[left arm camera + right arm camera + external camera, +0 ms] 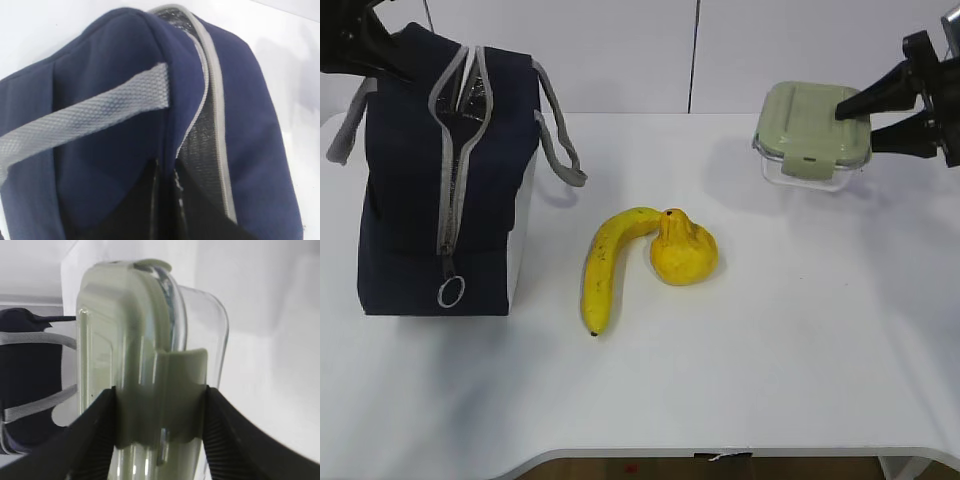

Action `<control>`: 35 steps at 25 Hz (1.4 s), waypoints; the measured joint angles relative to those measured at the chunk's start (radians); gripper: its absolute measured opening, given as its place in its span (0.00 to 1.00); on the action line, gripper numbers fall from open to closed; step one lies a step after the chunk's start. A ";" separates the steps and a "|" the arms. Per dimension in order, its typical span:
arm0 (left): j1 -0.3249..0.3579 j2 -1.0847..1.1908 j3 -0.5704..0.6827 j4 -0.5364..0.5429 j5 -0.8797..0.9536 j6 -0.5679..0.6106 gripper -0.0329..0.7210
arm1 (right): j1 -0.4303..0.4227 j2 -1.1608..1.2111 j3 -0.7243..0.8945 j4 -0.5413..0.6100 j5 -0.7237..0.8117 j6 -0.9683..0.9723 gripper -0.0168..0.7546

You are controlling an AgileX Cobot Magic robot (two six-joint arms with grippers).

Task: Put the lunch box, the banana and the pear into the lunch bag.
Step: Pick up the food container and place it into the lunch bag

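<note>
The navy lunch bag [410, 200] stands at the table's left with its grey zipper open at the top, so the foil lining [200, 145] shows. My left gripper [400, 62] is at the bag's top. In the left wrist view it [167, 172] is shut on the navy fabric edge beside the opening. At the right, my right gripper [857, 128] is shut on the lunch box [805, 135], one finger on the green lid and one below, at the clip [165, 385]. The box is well above the table. The banana [603, 265] and the pear [685, 250] lie touching at mid-table.
Grey strap handles [560, 140] hang off the bag's sides; one crosses the left wrist view [90, 117]. The zipper's ring pull [451, 291] dangles low on the bag's front. A white wall stands behind the table, and the table's front edge [720, 452] curves near the bottom.
</note>
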 joint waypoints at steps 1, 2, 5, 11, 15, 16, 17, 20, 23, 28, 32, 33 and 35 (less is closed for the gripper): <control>-0.004 0.000 0.000 0.002 0.000 -0.002 0.04 | 0.008 -0.005 -0.015 -0.004 0.000 0.015 0.53; -0.013 0.000 0.000 0.007 0.000 -0.006 0.04 | 0.019 -0.010 -0.035 -0.006 0.004 0.035 0.53; -0.033 0.000 0.000 0.007 0.000 -0.010 0.04 | 0.067 -0.010 -0.103 -0.011 0.008 0.094 0.53; -0.039 0.000 0.000 0.009 0.000 -0.013 0.04 | 0.217 -0.010 -0.251 -0.024 0.030 0.196 0.53; -0.039 0.000 0.000 0.009 0.004 -0.013 0.04 | 0.312 -0.010 -0.340 -0.026 0.047 0.246 0.53; -0.039 0.000 0.000 0.009 0.006 -0.013 0.04 | 0.335 -0.010 -0.358 -0.026 0.049 0.256 0.53; -0.039 0.000 0.000 0.007 0.008 -0.013 0.04 | 0.355 -0.010 -0.373 -0.026 0.052 0.267 0.53; -0.045 0.000 -0.015 0.005 0.017 -0.013 0.04 | 0.402 -0.010 -0.406 -0.026 0.059 0.294 0.53; -0.068 0.000 -0.043 0.007 0.019 -0.013 0.04 | 0.444 0.003 -0.436 -0.026 0.067 0.305 0.53; -0.102 0.000 -0.068 0.006 0.019 -0.017 0.04 | 0.504 0.055 -0.486 -0.028 0.069 0.330 0.53; -0.114 0.000 -0.068 -0.001 0.019 -0.025 0.04 | 0.536 0.093 -0.490 -0.042 0.069 0.334 0.53; -0.116 0.000 -0.068 -0.006 0.019 -0.025 0.04 | 0.542 0.105 -0.492 -0.046 0.069 0.334 0.53; -0.121 0.000 -0.068 -0.026 0.019 -0.026 0.04 | 0.546 0.129 -0.494 -0.050 0.069 0.334 0.53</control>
